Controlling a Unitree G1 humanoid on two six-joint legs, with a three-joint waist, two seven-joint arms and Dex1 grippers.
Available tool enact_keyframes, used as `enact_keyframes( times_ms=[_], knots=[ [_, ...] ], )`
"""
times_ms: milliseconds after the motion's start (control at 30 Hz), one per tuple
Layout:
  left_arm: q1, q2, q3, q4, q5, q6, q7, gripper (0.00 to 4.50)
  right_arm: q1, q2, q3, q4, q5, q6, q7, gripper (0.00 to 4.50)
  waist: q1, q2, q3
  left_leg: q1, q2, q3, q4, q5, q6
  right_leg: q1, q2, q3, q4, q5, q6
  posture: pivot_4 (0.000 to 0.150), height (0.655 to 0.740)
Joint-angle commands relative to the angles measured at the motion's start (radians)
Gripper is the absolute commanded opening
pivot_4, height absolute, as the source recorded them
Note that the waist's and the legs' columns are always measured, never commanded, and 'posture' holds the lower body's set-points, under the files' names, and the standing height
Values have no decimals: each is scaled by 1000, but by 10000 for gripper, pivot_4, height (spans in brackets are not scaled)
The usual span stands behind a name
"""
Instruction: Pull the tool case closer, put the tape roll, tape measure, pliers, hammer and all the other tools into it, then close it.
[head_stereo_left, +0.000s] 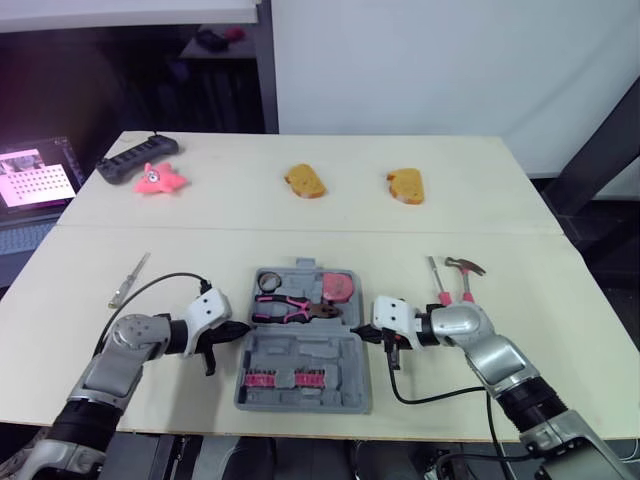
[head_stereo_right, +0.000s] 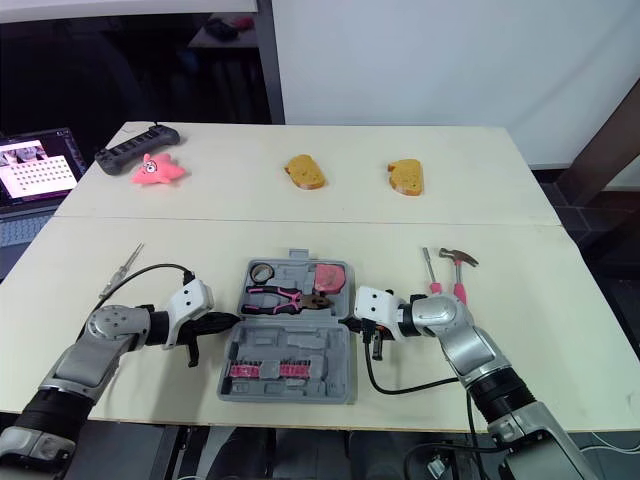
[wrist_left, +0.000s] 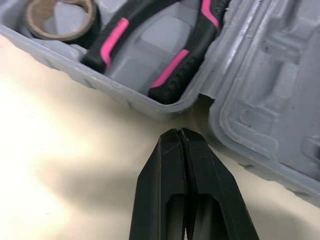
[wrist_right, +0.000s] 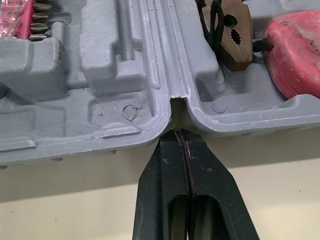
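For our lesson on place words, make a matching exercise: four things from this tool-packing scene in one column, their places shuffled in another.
1 pliers
2 hammer
3 tape roll
4 pink toy

A on the table, right of the tool case
B far left end of the table
C in the case's far left corner
D in the case, beside the tape measure

Pairs: 1-D, 2-A, 3-C, 4-B

Grey tool case (head_stereo_left: 340, 355), pink-and-black pliers (head_stereo_left: 303, 309), pink tape measure (head_stereo_left: 338, 287), pink-handled hammer (head_stereo_left: 466, 282), cream table (head_stereo_left: 300, 215).
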Motion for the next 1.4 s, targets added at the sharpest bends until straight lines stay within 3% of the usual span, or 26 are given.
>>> enact_keyframes(
  times_ms=[33,167,300,633,733,933,1000,1233,1400],
  knots=[
    [-7,1,4,-21,-2,-14,11,427,17,-4,17,-11,-4,13,6,0,0,0,0,0,0,0,0,0,0,0,0,0,0,0,0,1500,7400],
    [8,1,7,-48,-16,2,11,427,11,-21,-3,15,-3,7,1,0,0,0,0,0,0,0,0,0,0,0,0,0,0,0,0,1500,7400],
    [92,45,120,-115,-93,51,18,427,22,-76,-50,22,22,-2,10,0,0,0,0,0,0,0,0,0,0,0,0,0,0,0,0,1500,7400],
    [264,98,431,-195,-304,73,6,427,164,-157,-341,-171,294,72,28,0,11,1,1,-1,0,0,0,0,0,-1,-1,0,0,0,0,1500,7400],
    [296,107,501,-184,-339,51,-6,8763,235,-181,-442,-227,376,90,31,8580,14,0,1,-1,0,0,0,0,0,-1,-1,0,-1,0,0,1500,7400],
    [381,128,667,-59,-363,-52,-42,37945,391,-171,-652,-289,472,63,-24,36941,17,0,1,-1,0,1,0,0,0,-1,0,0,-1,-2,-3,1500,7400],
    [401,132,722,-5,-373,-83,-44,44773,432,-162,-731,-258,498,44,-44,44317,17,0,1,-1,0,1,0,0,0,-1,0,0,-1,-2,-4,1500,7400],
    [461,121,875,177,-396,-182,-25,44773,503,-127,-942,-47,553,-70,-80,44317,21,0,1,-1,0,3,0,0,0,-1,-1,1,-3,-3,-5,1500,7400],
    [474,109,941,281,-427,-236,-12,44773,502,-102,-952,-15,570,-84,-101,44317,15,0,1,-1,0,3,-1,0,0,-2,-1,2,-3,-3,-5,1500,7400]
  ],
)
